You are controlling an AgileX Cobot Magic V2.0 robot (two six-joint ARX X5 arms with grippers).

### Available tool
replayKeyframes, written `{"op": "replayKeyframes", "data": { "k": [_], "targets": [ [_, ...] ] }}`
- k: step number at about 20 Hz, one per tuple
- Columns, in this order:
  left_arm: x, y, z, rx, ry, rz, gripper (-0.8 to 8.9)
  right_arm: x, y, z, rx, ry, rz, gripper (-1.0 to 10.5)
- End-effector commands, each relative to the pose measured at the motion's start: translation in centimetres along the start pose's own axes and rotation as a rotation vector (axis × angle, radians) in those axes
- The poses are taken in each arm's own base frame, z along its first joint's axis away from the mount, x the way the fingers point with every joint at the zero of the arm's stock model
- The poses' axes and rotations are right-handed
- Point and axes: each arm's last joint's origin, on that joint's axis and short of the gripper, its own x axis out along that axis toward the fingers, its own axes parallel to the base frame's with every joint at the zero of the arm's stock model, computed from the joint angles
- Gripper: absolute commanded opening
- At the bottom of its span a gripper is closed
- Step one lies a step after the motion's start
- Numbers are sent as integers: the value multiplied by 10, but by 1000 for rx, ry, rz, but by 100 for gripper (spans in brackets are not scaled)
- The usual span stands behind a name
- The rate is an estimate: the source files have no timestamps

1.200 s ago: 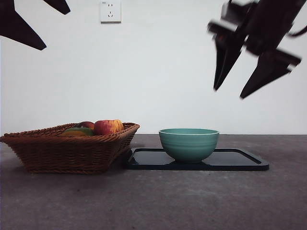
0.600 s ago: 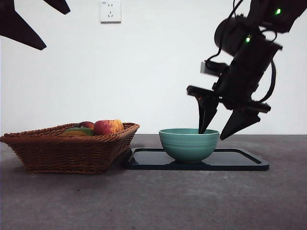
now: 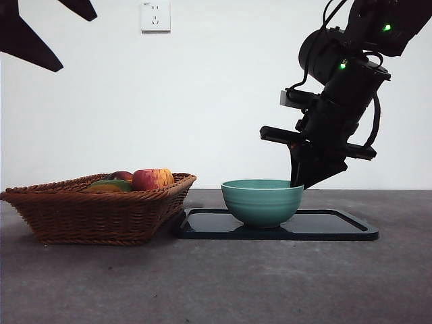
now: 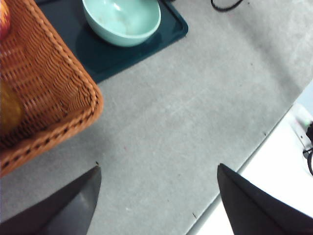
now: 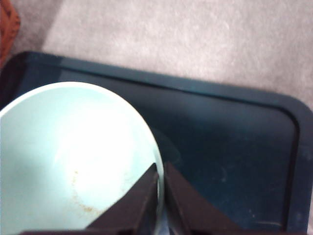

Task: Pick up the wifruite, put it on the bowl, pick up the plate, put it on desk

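Teal-green ceramic bowl (image 3: 262, 202) with faint ridges round its outside sits on a glossy black rectangular tray (image 3: 337, 229), which lies flat on the matte dark grey worktop (image 3: 216, 283). The right gripper (image 5: 161, 196) has its jaws pinched narrowly on the bowl's rim, one jaw inside the pale interior and the other outside over the tray; in the front view that arm reaches down from the upper right, dark and bulky, its tip meeting the rim on the side of the bowl away from the basket. The bowl looks slightly tipped in that view, its rim a little lower on the gripped side, though I cannot tell whether its base has left the tray. Inside, the bowl holds nothing but a few faint brownish specks. Just beside the tray stands a brown wicker basket (image 3: 94, 209), its corner close to the tray's edge, with a red-yellow apple (image 3: 151, 179) and a green fruit (image 3: 111, 184) showing above its rim. A darker reddish-brown rounded fruit (image 3: 121, 176) peeks up behind them; whether that is the small orange-brown one I cannot tell. The left gripper (image 4: 156, 196) hangs high above the worktop, well apart from everything, its jaws spread wide and holding nothing. A white wall socket (image 3: 155, 16) sits on the wall behind.
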Motion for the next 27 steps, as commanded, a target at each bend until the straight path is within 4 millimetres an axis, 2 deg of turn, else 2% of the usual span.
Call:
{"op": "replayKeyframes", "data": {
  "k": [1, 5, 10, 14, 17, 19, 21, 27],
  "targets": [
    [-2, -2, 5, 22, -12, -8, 375, -4, 4, 9, -11, -39, 11, 13],
    [-2, -2, 5, 22, -12, -8, 375, -38, 12, 16, -21, -81, 28, 13],
    [-2, -2, 5, 22, -11, -8, 375, -110, 25, 16, -57, -123, 63, 13],
    [-2, -2, 5, 22, -11, -8, 375, -171, 35, -1, -108, -121, 84, 13],
    [-2, -2, 4, 21, -9, -8, 375, -200, 39, -21, -135, -117, 102, 13],
    [-2, -2, 4, 20, -9, -8, 375, -205, 40, -40, -156, -116, 121, 13],
    [-2, -2, 4, 20, -9, -8, 375, -201, 39, -59, -161, -95, 118, 13],
    [-2, -2, 4, 20, -9, -8, 375, -160, 42, -97, -170, -23, 147, 13]
  ]
}}
